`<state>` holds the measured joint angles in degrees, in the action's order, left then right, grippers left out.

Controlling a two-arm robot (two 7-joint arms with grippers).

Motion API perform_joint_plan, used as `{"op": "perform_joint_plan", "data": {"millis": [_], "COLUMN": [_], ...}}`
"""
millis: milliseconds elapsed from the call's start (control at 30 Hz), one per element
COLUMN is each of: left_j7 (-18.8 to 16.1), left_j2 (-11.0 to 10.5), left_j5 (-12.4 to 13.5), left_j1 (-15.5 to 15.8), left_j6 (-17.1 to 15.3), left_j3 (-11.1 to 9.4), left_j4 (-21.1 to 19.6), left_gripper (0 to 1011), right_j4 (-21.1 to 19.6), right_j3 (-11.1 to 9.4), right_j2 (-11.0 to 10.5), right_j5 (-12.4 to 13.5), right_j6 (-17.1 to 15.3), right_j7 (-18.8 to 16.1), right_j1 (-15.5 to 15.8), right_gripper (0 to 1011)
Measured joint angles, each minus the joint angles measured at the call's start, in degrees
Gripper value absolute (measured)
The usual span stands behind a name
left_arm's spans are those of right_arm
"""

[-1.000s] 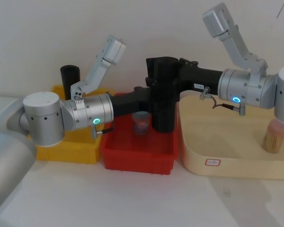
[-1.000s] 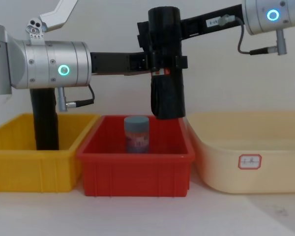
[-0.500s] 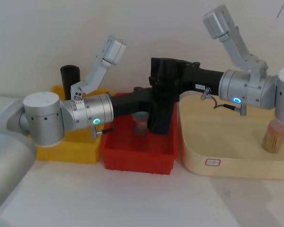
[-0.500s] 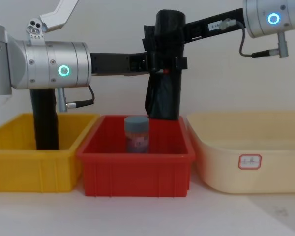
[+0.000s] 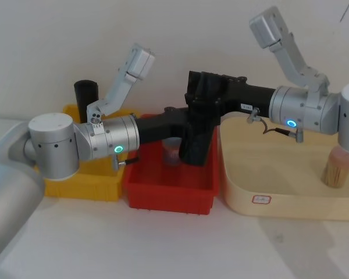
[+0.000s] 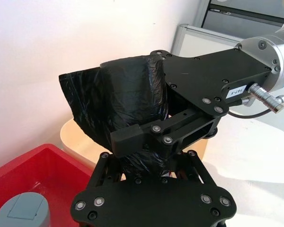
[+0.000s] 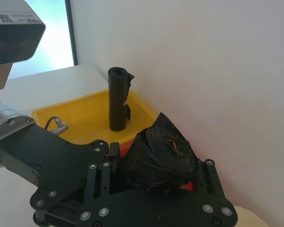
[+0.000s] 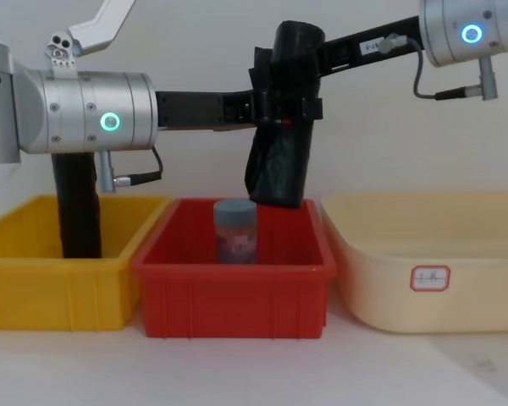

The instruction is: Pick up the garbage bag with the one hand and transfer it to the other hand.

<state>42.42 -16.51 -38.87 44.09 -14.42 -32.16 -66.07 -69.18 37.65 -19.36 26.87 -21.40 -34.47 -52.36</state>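
White wall fills the background behind a pale tabletop, and from my remote seat I read the scene left to right. At the far left sits the yellow bin (image 8: pixel 34 279) with the slim plain black roll (image 8: pixel 76 207) standing upright inside it. Next comes the left gripper (image 8: pixel 258 106), on the arm with the green ring, reaching in level from the left with its jaws set against the garbage bag (image 8: pixel 279 161); I cannot tell from these views whether they still pinch it or have slackened. Below it the red bin (image 8: pixel 237 288) holds the grey-lidded jar (image 8: pixel 235 230), upright near the middle. The garbage bag hangs in the air above that bin, between the two grippers, well clear of the jar. Compared with a second ago, the bag no longer hangs straight: its top now leans toward the right and its lower end has swung left, so it sits tilted above the jar instead of vertical beside it. The right gripper (image 8: pixel 309 80), on the blue-ringed arm, comes in from the upper right with its jaws closed across the bag's upper half, and it has kept about the same height since then. Farthest right lies the beige tray (image 8: pixel 423 271) with a small label on its front wall.
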Motion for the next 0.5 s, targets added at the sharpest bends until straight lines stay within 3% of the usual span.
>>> {"op": "perform_joint_plan", "data": {"millis": [500], "left_j7": [0.0], "left_j2": [0.0], "left_j5": [0.0], "left_j1": [0.0], "left_j6": [0.0], "left_j3": [0.0], "left_j4": [0.0], "left_gripper": [410], "right_j4": [0.1], "right_j3": [0.0], "right_j2": [0.0], "right_j5": [-0.1], "right_j6": [-0.1], "right_j7": [0.1], "right_j1": [0.0], "right_gripper": [744]}}
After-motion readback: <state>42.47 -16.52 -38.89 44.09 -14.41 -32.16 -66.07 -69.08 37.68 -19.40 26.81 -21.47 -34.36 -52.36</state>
